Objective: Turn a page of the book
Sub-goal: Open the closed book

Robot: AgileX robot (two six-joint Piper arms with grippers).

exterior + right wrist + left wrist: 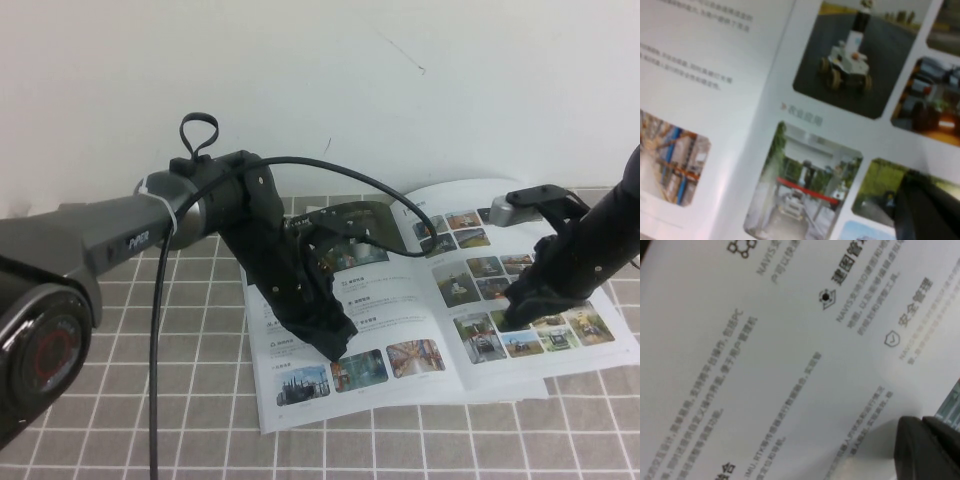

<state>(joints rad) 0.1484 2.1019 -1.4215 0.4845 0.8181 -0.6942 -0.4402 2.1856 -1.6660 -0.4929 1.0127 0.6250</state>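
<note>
The book [400, 305] lies open and flat on the tiled table. Its left leaf shows text columns above small photos, its right leaf several colour photos. No sheet with a dark rover above greyish photos and a table is in view. My left gripper [337, 348] is shut, its tip pressed down on the lower left leaf; in the left wrist view the gripper [923, 421] rests on white printed paper [765, 365]. My right gripper [513, 318] is shut, its tip on the photos of the right leaf; in the right wrist view the gripper [912, 179] sits on a green photo [875, 185].
The grey tiled table [150, 420] reaches the near edge of the view. A white wall [400, 80] stands just behind the book. A black cable [156, 330] hangs from the left arm down to the table's front left.
</note>
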